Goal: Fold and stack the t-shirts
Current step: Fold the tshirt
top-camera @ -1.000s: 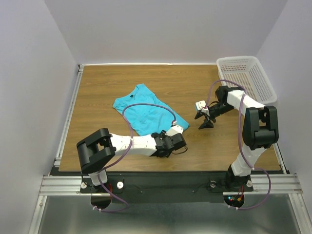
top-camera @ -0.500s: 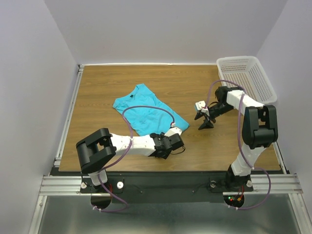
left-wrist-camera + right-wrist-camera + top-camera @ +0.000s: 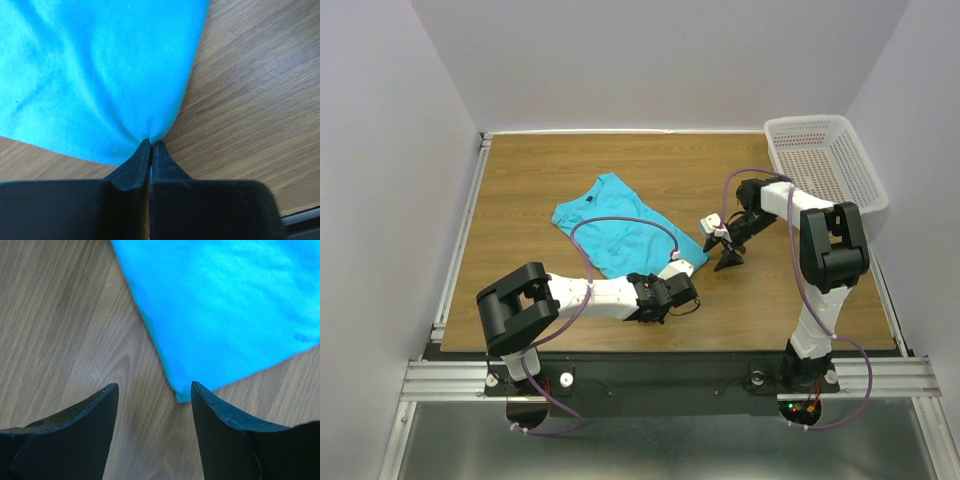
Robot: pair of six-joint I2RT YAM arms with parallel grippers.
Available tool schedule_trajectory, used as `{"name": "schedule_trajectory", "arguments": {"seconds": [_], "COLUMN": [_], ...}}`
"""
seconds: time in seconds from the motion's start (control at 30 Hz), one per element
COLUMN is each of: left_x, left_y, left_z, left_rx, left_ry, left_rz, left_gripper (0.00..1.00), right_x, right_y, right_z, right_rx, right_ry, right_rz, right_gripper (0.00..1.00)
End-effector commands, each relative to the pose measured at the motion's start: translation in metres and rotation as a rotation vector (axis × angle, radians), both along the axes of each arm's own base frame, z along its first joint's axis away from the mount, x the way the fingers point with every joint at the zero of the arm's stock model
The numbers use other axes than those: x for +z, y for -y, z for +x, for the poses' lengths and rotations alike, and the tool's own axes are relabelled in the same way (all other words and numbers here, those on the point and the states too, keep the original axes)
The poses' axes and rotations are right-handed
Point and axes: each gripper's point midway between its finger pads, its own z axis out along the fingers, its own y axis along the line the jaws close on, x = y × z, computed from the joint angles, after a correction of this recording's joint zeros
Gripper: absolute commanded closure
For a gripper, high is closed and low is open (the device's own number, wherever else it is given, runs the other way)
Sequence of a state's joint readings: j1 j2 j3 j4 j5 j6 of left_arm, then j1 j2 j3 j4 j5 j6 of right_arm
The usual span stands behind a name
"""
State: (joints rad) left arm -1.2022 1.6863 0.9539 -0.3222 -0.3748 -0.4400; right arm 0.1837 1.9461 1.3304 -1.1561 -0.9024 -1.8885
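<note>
Lying flat and slantwise left of the middle of the table [image 3: 540, 170], the t-shirt [image 3: 620, 225] is sitting well apart from the white basket [image 3: 808, 119] at the far right corner in the top view. The left gripper [image 3: 686, 272] is reaching low to the shirt's near right end. The right gripper [image 3: 727, 262] is hanging just right of that end, probably so the two arms can share one edge for a fold.

In the left wrist view, the jaws are pressing together on a pinch of the shirt's edge, with the cloth puckering into the tips. This is likely a hold for lifting that edge.

In the right wrist view, the fingers [image 3: 105, 400] are standing apart and gripping nothing. A shirt corner is lying flat on the wood just ahead of the gap, nearer the right-hand finger. The gripper appears to be lining up on it.
</note>
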Motion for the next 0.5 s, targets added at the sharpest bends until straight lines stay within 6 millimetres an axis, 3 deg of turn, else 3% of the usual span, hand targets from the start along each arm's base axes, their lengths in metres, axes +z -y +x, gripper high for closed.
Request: {"name": "schedule_trajectory", "arguments": {"seconds": [0.0,0.47], "left_x": [-0.031,-0.029], "left_y": [-0.027,-0.026], "left_z": [-0.015,-0.018], "left_rx": [0.009,0.0], "left_ry": [-0.079,-0.084], "left_rz": [0.085,0.048], "left_gripper": [0.99,1.0], "right_x": [0.0,-0.031], "right_y": [-0.012,-0.016], "right_z": [0.009,0.022], "right_rx": [0.041,0.058], "right_ry": [0.038,0.084], "right_rz": [-0.013,-0.137], "right_gripper": [0.35,0.39]}}
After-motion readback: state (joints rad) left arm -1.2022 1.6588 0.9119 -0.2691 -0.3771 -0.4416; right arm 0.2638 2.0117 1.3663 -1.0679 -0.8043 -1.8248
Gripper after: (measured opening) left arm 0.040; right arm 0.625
